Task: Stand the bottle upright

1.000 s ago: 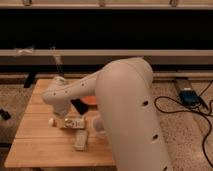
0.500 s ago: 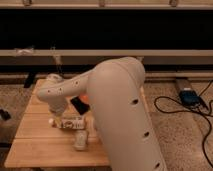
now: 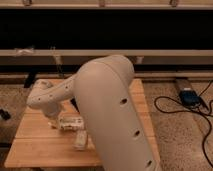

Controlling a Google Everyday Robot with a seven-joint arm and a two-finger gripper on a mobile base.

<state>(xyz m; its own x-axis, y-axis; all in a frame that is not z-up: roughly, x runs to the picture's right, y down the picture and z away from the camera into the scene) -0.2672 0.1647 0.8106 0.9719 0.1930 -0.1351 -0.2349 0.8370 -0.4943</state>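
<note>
The bottle (image 3: 70, 122) is cream-white with a brownish label. It lies on its side on the wooden table (image 3: 37, 147), left of the middle. My arm (image 3: 110, 110) bulks across the centre of the view and bends down at the left. The gripper (image 3: 53, 119) hangs below the wrist, right at the bottle's left end, and the arm hides most of it. Whether it touches the bottle cannot be made out.
A small white object (image 3: 81, 141), perhaps a cup, lies just in front of the bottle. On the floor to the right are a blue device (image 3: 190, 96) and black cables (image 3: 172, 107). A dark wall with rails runs behind the table.
The arm has shifted slightly to the left, covering about as much of the table. The wrist has stayed at about the same height, by the bottle's left end. The bottle has stayed where it was.
</note>
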